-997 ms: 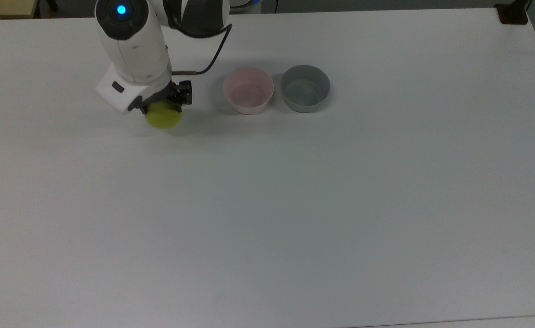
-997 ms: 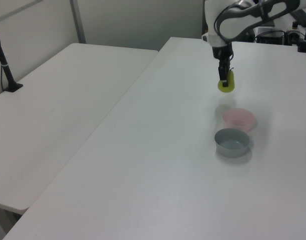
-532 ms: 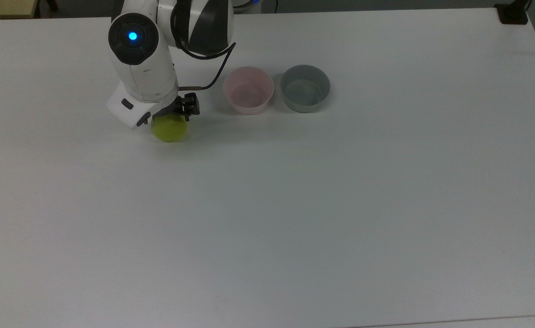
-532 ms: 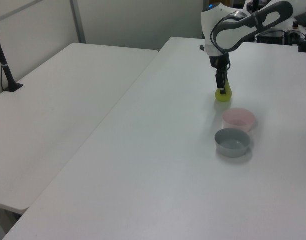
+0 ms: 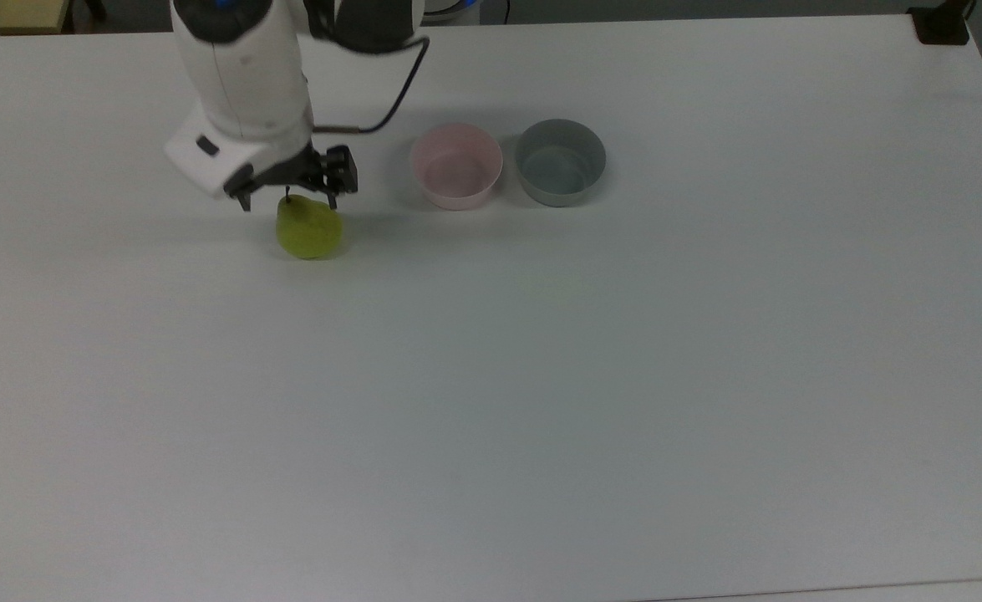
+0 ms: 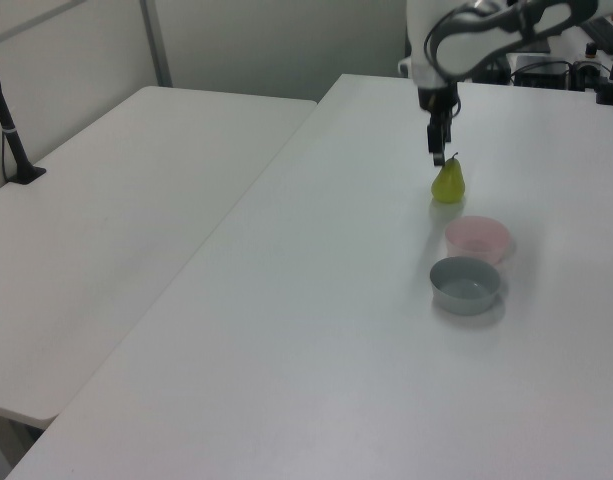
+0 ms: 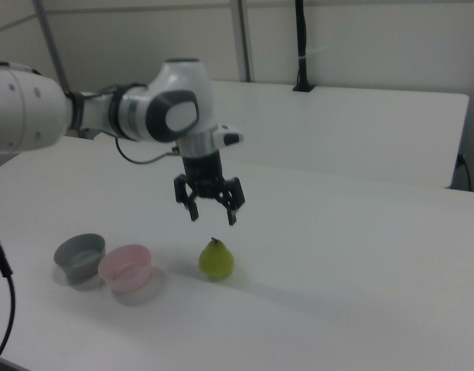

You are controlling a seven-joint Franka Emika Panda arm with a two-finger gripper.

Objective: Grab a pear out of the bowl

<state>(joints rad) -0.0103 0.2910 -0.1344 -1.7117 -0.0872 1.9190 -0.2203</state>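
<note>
The yellow-green pear (image 5: 310,230) (image 6: 447,184) (image 7: 216,260) stands upright on the white table, stem up, to the top view's left of the pale pink bowl (image 5: 456,166) (image 6: 477,238) (image 7: 125,267), which holds nothing. My gripper (image 5: 287,194) (image 6: 438,156) (image 7: 213,209) hangs open a little above the pear, fingers spread apart and holding nothing. A clear gap shows between the fingertips and the pear's stem in the right view.
A grey bowl (image 5: 560,161) (image 6: 465,283) (image 7: 80,256) sits right beside the pink one, also with nothing in it. A second white table (image 6: 116,200) adjoins on the left view's left. A black clamp post (image 6: 11,135) stands on it.
The gripper lowered the pear to the table, opened and let go. It has since risen above the pear, which now stands on its own.
</note>
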